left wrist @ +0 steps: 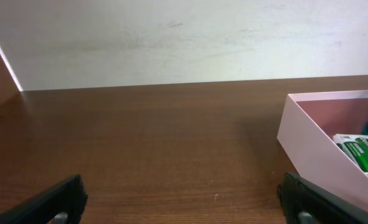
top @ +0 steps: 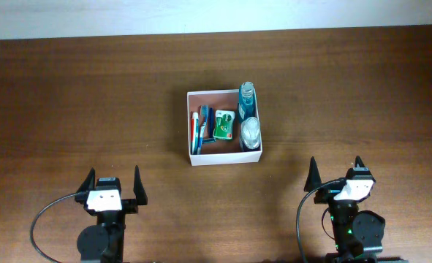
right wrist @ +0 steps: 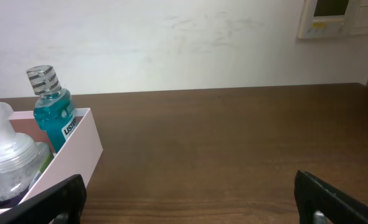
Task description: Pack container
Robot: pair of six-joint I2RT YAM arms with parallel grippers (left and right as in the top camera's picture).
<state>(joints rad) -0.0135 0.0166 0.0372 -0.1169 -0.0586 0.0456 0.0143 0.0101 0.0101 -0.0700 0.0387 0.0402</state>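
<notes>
The container [top: 191, 124], white-walled, square, sits mid-table; toiletries lie inside.

containers: 1, white-walled box [top: 226, 158]
tables: 1 [top: 69, 95], brown wood
blue mouthwash bottles: 1 [top: 246, 102], striped cap
clear bottles: 1 [top: 251, 132], rounded clear top
green packets: 1 [top: 225, 125]
red-and-white tubes: 1 [top: 195, 131]
blue flat items: 2 [top: 205, 123], can't tell what they are from my overhead view
items I count inside the box: 6 total
my grippers: 2, left gripper [top: 114, 175] and right gripper [top: 335, 166]
fingers per gripper: 2, so 4 across both my arms
wall panels: 1 [right wrist: 333, 17], seen only from my right wrist
</notes>
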